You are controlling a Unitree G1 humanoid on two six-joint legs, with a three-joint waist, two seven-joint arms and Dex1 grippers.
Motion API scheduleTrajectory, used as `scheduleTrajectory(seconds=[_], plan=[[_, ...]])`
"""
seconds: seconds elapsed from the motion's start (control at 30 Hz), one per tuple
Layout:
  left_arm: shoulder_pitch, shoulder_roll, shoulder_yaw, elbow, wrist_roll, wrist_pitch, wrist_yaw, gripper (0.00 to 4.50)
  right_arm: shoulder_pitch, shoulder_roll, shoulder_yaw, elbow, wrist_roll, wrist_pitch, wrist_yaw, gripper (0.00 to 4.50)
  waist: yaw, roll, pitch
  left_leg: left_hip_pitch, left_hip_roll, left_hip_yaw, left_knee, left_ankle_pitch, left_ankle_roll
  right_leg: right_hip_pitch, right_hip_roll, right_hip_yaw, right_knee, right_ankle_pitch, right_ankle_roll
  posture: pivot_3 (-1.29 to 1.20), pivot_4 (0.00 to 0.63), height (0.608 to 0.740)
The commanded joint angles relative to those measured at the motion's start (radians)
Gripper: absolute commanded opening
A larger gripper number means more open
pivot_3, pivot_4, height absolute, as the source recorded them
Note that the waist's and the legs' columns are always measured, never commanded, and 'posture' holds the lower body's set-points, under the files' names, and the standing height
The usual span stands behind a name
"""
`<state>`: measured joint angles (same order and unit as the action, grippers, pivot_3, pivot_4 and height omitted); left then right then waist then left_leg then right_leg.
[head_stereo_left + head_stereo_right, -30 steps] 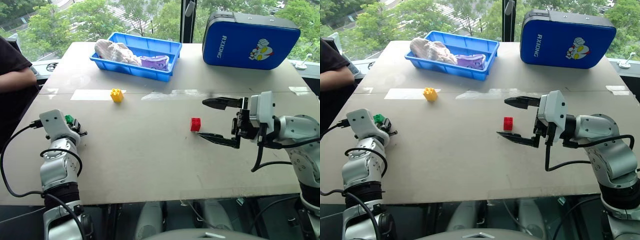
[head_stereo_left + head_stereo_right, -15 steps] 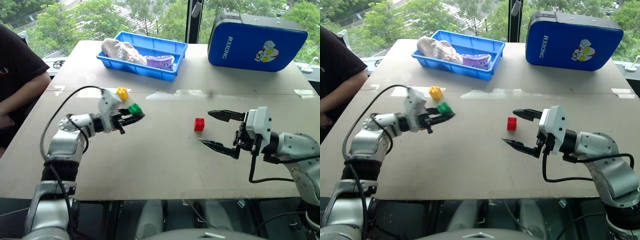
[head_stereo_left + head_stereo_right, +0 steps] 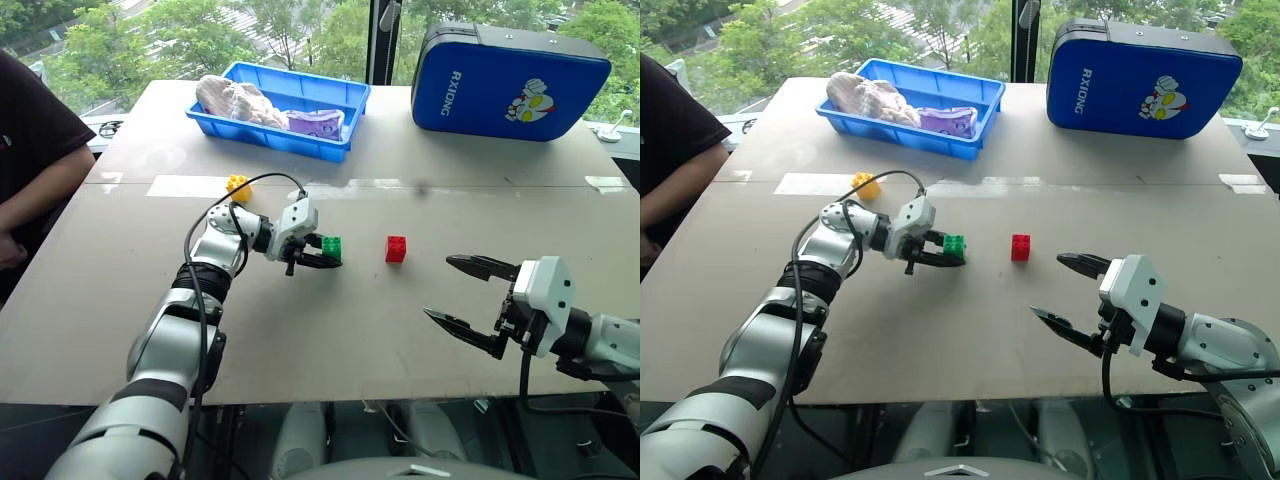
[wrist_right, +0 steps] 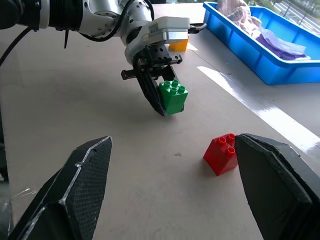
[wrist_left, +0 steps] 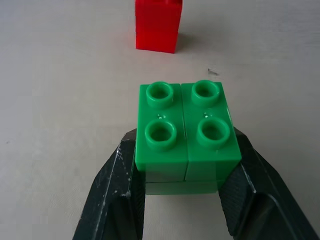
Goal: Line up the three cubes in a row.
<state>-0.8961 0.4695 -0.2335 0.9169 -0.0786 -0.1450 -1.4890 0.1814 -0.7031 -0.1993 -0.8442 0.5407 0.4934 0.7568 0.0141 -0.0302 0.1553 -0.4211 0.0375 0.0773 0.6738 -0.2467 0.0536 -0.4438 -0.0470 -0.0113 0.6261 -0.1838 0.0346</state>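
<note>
Three small studded bricks are on or over the table (image 3: 330,330). One of them, the green brick (image 3: 331,247), is clamped between the two black fingers of the left gripper (image 3: 328,254), which grasps it by its sides with the studs facing up. It sits near the middle of the table, just to the left of the red brick (image 3: 396,249), with a small gap between them. The red brick stands free on the table. The yellow brick (image 3: 237,187) lies farther back and to the left, partly hidden behind the left arm and its cable.

Nearer the front edge on the right, the right gripper (image 3: 470,300) hangs with its fingers spread wide and nothing between them, well apart from the red brick.

At the far side of the table are a blue tray (image 3: 340,98) with cloth items inside and a blue case (image 3: 480,90). A person's arm (image 3: 35,170) is at the left edge.
</note>
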Motion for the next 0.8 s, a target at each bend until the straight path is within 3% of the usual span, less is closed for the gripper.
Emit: scheduleTrajectory(seconds=[0.03,0.8], plan=[[-0.032,-0.001,0.011,-0.01,0.012,-0.014,-0.004,1.32,0.042,-0.01,-0.041,-0.015,-0.007,-0.046,0.012,4.04,0.0,0.0,0.0,0.0,0.0,0.0,0.0,0.0,0.0,0.0,0.0,0.0,0.0,0.0,0.0,0.0,0.15,0.74],[-0.152,-0.045,0.029,0.223,0.085,-0.138,0.023,1.32,0.08,-0.012,-0.067,-0.057,0.04,-0.043,-0.019,4.04,0.0,0.0,0.0,-0.001,0.0,-0.002,0.001,0.0,0.0,0.0,0.0,-0.001,0.001,0.0,-0.001,0.0,0.15,0.74]])
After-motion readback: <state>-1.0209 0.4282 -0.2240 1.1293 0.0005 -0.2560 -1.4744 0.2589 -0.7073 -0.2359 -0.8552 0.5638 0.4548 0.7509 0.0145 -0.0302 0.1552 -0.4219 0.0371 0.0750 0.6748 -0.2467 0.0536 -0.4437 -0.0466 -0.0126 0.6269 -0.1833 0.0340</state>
